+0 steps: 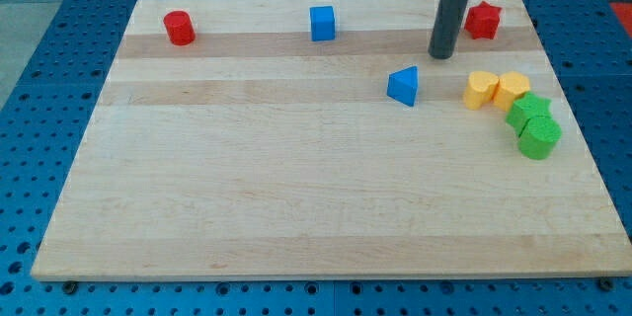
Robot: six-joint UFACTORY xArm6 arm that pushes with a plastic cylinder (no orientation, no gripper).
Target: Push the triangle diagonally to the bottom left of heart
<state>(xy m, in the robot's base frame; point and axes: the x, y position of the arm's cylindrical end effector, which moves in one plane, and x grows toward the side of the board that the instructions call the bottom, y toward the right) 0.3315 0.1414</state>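
The blue triangle (403,87) lies right of the board's middle, in the upper half. Two yellow blocks sit touching to its right, the left one (481,90) and the right one (513,89). The left one is the heart. My tip (441,56) rests on the board just up and to the right of the triangle, with a small gap between them. It is up and to the left of the yellow pair. The dark rod rises from the tip to the view's top edge.
A green star (529,111) and a green cylinder (539,138) crowd against the yellow blocks near the board's right edge. A red star (483,21), a blue cube (322,23) and a red cylinder (179,28) line the top of the wooden board (296,197).
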